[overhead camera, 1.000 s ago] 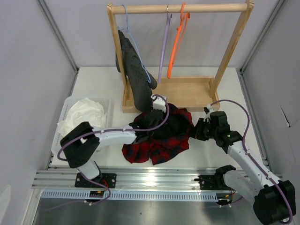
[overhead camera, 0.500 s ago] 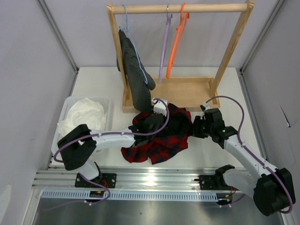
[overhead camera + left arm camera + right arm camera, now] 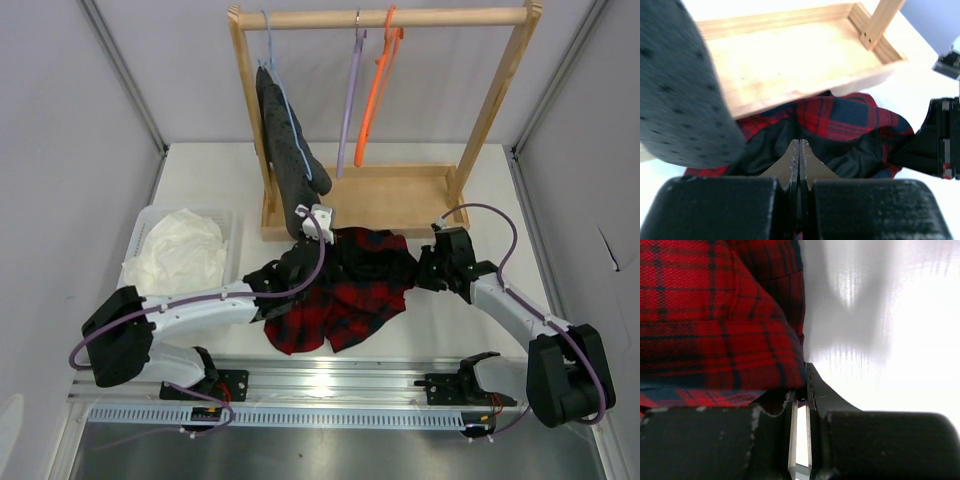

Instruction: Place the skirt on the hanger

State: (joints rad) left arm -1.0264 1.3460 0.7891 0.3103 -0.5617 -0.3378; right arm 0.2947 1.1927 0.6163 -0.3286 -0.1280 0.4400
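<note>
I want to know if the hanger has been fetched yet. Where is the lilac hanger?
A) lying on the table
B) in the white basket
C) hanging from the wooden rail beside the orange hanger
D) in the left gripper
C: the lilac hanger hangs by its hook from the wooden rail, right next to the orange hanger.

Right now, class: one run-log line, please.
skirt: on table | hanger: on rail, bare | left hand: shut over skirt | right hand: pinching skirt edge

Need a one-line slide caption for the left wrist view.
Left gripper shut, tips at the plaid skirt bunched beside the wooden rack base.
</note>
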